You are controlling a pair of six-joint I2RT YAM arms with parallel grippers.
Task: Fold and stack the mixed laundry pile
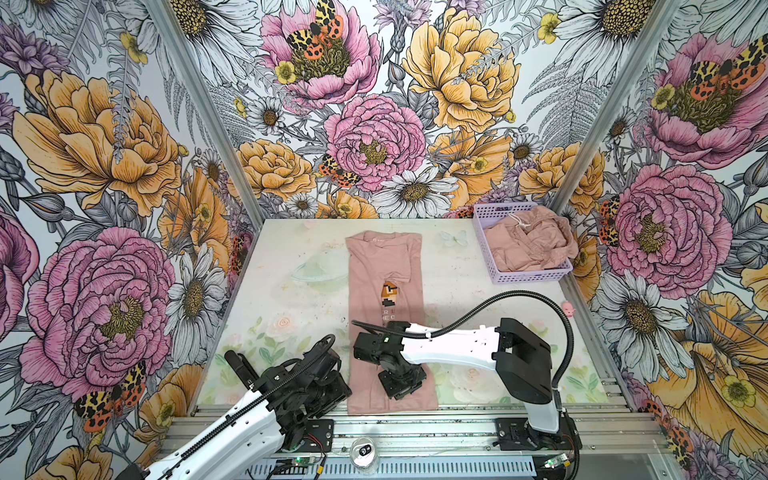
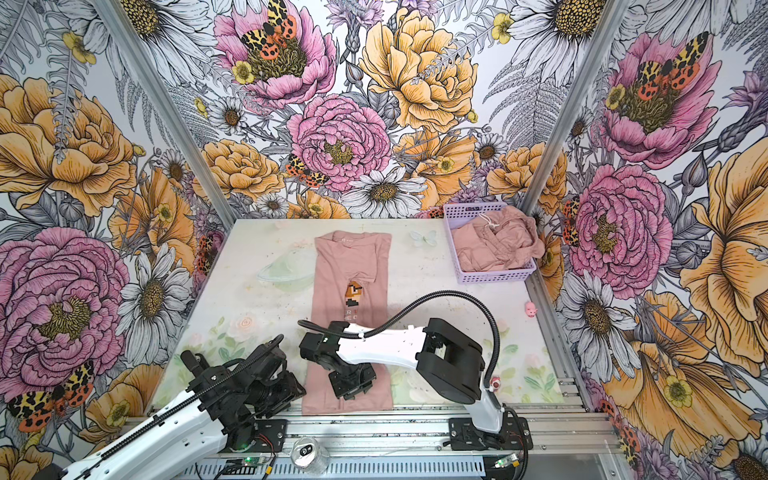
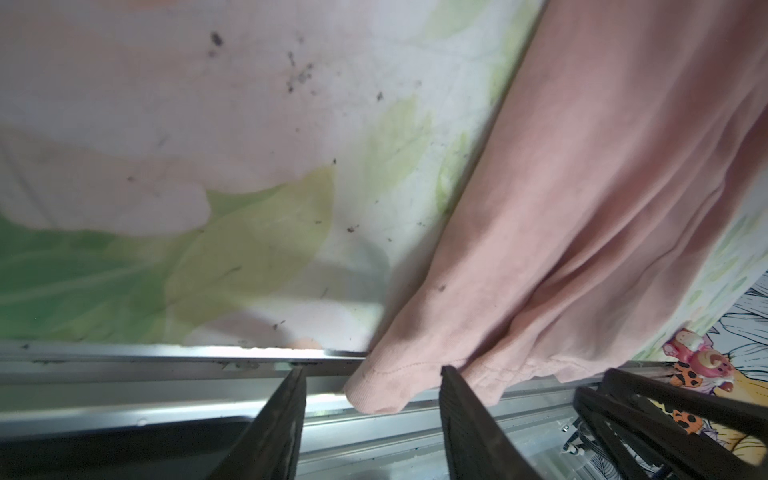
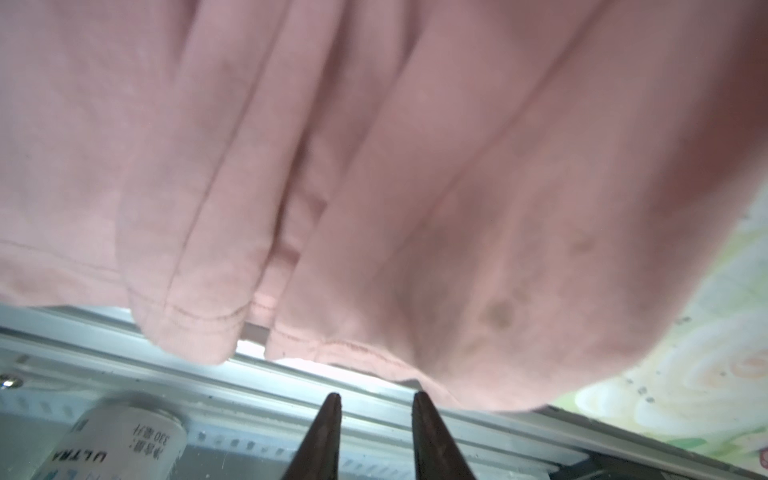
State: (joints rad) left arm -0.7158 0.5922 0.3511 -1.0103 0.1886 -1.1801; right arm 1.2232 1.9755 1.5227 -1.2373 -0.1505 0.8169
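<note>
Dusty-pink pixel-print cotton T-shirt (image 1: 386, 257) lengthwise-folded, hem at floral-print table (image 1: 457, 266) front. Left gripper (image 3: 372, 374) half-spread at hem corner, unclamped; right gripper (image 4: 375, 395) narrow, empty, short of hem: likely staging crosswise fold.

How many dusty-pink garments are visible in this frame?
2. A dusty-pink pixel-print T-shirt lies lengthwise in the middle; a crumpled dusty-pink drawstring garment fills the lilac perforated plastic basket at the far right. More may lie hidden beneath it.
</note>
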